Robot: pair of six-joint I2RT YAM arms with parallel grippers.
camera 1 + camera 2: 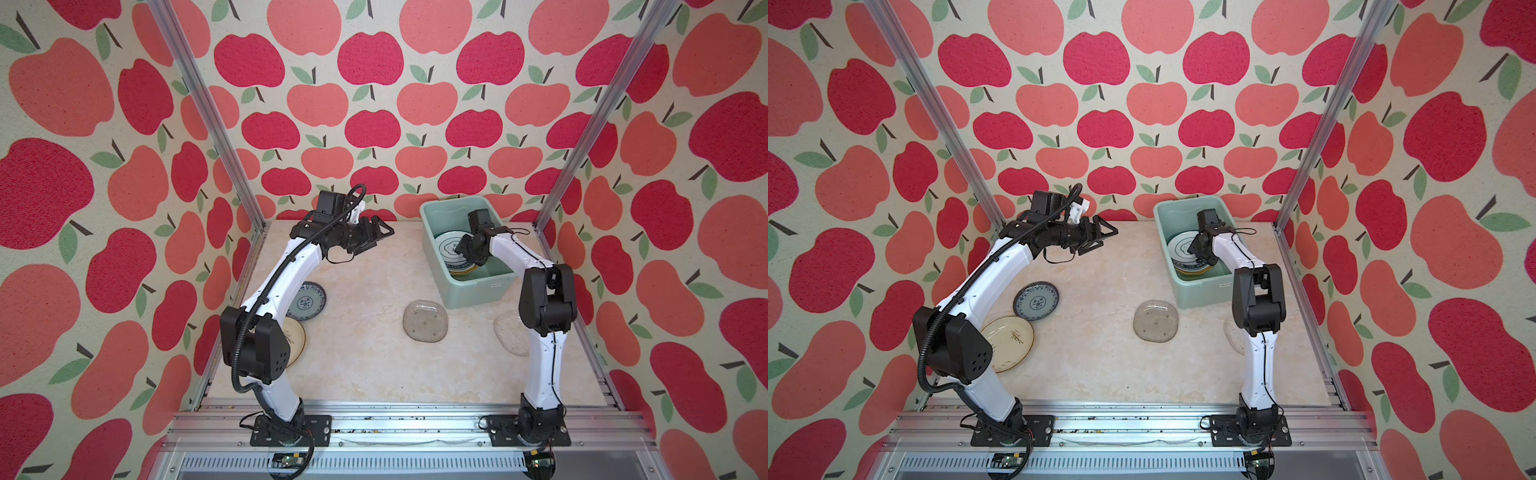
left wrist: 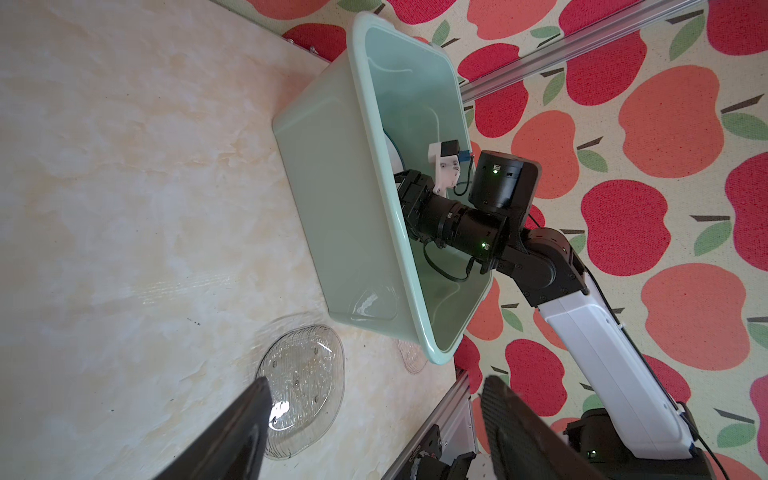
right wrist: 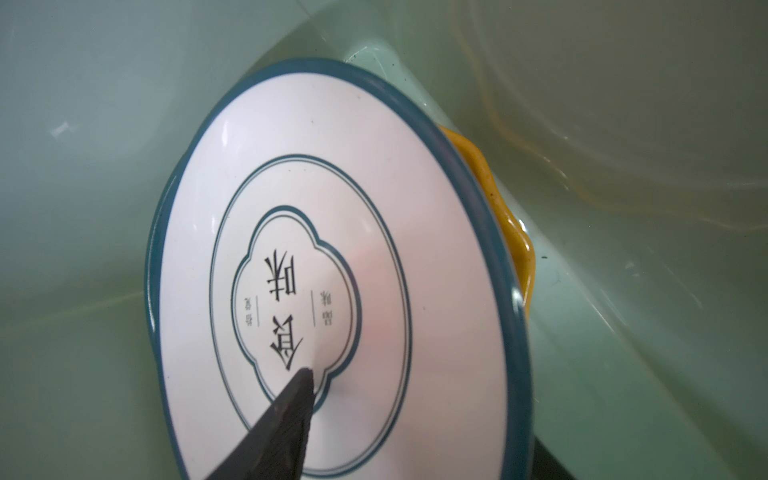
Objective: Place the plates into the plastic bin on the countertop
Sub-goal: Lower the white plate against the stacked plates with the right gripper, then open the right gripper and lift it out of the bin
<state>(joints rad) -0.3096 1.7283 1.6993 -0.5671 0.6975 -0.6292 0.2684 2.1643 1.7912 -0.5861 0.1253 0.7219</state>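
Top views, left pincer [image 1: 376, 237]: spread wide and empty, in the air above the far left of the bench [image 1: 365, 365], touching nothing.
Top views, right pincer [image 1: 460, 249]: down inside the bin [image 1: 469, 293], over the plate stack. Its fingers are too small here to judge.
Top views, bin: stands at the far right of the bench by the back wall. It holds a stack with a white plate [image 1: 446, 249] on top and a yellow plate [image 1: 462, 273] peeking out at the bottom.
Top views, bench plates: blue plate [image 1: 1036, 301] and cream plate [image 1: 1011, 343] lie on the left, just beside each other, the cream one partly behind the left arm. A glass plate [image 1: 425, 321] lies near the bin's front, and a second glass plate [image 1: 510, 334] is partly hidden by the right arm.
Left wrist view, left pincer [image 2: 376, 384]: fingers far apart with nothing between them. The glass plate [image 2: 301, 386] lies on the bench beyond.
Left wrist view, bin [image 2: 332, 187]: the right arm reaches in over the rim, and the contents are mostly hidden.
Right wrist view, right pincer: spread, not pinching. One finger [image 3: 286, 419] lies over the white plate's [image 3: 332, 187] face; whether it touches, I cannot tell.
Right wrist view, bin [image 3: 83, 166]: the white plate, teal-rimmed with dark characters, sits on the yellow plate [image 3: 513, 232], whose scalloped edge sticks out on one side.
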